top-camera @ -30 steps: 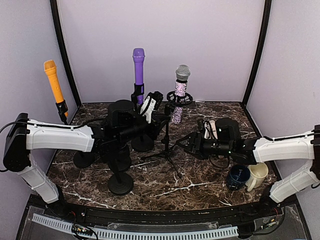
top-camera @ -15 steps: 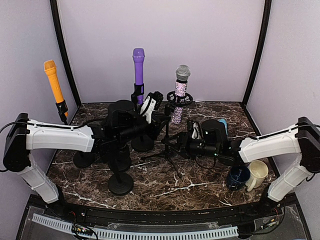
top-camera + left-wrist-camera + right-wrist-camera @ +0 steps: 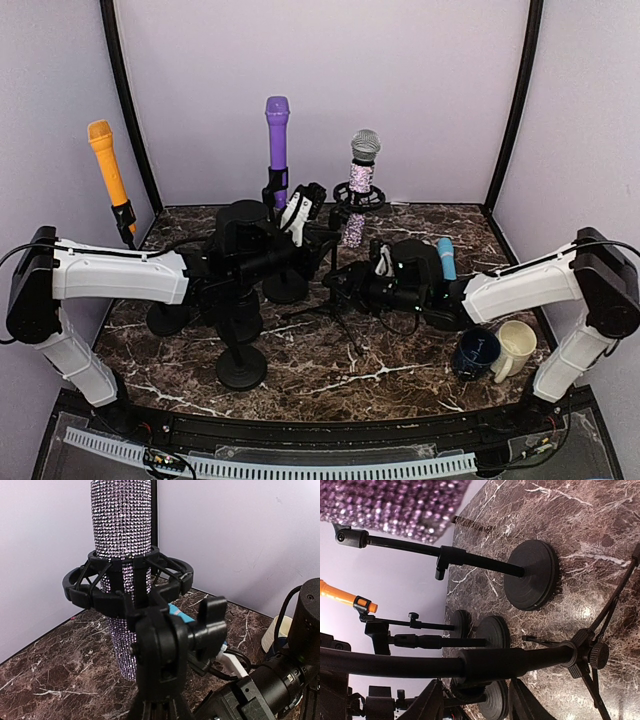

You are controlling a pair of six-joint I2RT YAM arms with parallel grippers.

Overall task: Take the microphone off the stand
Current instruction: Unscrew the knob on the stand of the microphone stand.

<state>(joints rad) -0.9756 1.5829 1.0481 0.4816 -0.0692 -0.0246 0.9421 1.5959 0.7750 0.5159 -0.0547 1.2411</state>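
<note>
The rhinestone microphone stands upright in a black shock mount on a tripod stand. My left gripper reaches in from the left just below the mount. The stand's clamp fills the bottom of the left wrist view and hides the fingers, which look shut on the stand. My right gripper is low at the stand's pole. Its jaws are partly open, with the pole's thick sleeve lying across just beyond the fingertips. The microphone's lower end shows at the top of that view.
An orange microphone and a purple microphone stand on round-base stands at the left and back. A blue mug and a cream mug sit at the right front. A light blue object lies behind the right arm.
The right arm has slid left across the table to the tripod stand's pole, and its jaws have narrowed. The left arm and the microphone have not moved.
</note>
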